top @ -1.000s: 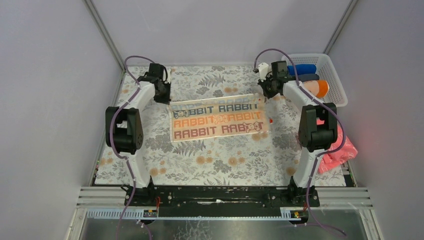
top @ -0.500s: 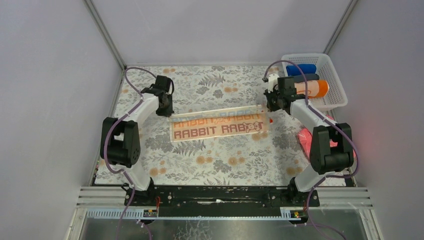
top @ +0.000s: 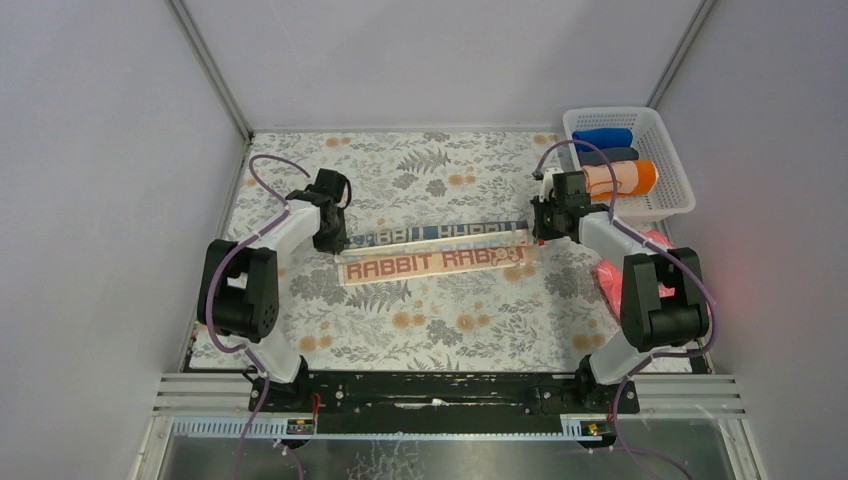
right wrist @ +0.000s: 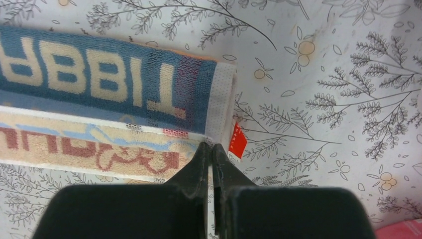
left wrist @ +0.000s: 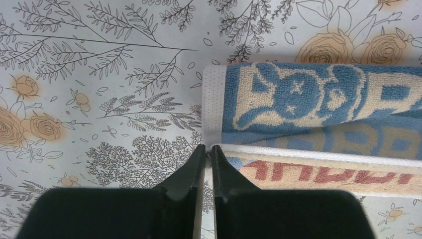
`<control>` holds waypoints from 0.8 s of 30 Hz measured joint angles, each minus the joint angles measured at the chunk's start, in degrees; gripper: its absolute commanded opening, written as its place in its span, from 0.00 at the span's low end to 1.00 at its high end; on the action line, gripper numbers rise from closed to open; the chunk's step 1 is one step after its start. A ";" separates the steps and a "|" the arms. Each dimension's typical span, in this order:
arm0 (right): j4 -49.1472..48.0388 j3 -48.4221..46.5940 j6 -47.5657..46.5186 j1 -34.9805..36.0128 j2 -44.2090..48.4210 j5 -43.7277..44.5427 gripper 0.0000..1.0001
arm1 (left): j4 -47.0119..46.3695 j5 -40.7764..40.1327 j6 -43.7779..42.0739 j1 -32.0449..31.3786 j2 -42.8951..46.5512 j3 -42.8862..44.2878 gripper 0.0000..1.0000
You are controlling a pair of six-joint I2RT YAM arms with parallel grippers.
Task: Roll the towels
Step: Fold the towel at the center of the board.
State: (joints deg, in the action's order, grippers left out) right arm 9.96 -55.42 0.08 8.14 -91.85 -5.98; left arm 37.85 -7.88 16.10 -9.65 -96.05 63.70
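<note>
Pinching the RABBIT towel (top: 430,262) by its ends: left gripper (left wrist: 209,149) and right gripper (right wrist: 213,148), each clamped tight on the white hem. It lies mid table (top: 420,330), blue underside folded over far half.

We are finding the folded lettered cloth towel (top: 430,262) lying mid-frame, the white plastic basket (top: 668,205) sitting upper right.

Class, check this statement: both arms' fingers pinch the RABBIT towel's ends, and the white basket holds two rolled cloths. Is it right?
No: the top external view shows three in the white basket: a blue roll, a dark grey roll and an orange roll. The rest holds.
</note>
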 measured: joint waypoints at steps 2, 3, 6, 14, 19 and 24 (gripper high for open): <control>0.09 0.00 0.87 0.00 -0.61 0.83 0.02 | 0.00 -0.24 0.31 -0.46 -0.02 -0.02 0.00; 0.09 0.00 1.20 0.00 -0.90 1.07 0.03 | 0.04 -0.52 0.61 -0.72 -0.02 -0.15 0.00; 0.61 0.00 2.45 0.00 -1.57 2.08 0.05 | 0.04 -0.74 1.14 -1.27 -0.02 -0.57 0.00; 1.55 0.00 4.55 0.00 -1.64 2.23 0.17 | 0.11 -1.29 3.41 -1.95 -0.02 -2.38 0.09; 1.55 0.46 5.49 -0.20 -1.60 2.51 0.40 | 0.79 -1.53 4.76 -2.89 0.72 -4.46 0.28; 1.86 3.15 6.51 -0.94 0.48 2.51 0.52 | 2.89 -1.79 6.95 -3.17 4.37 -6.58 0.47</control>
State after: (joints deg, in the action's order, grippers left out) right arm 11.81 -52.27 6.59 7.20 -91.37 -3.46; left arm 40.73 -9.67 23.05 -12.82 -91.68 57.12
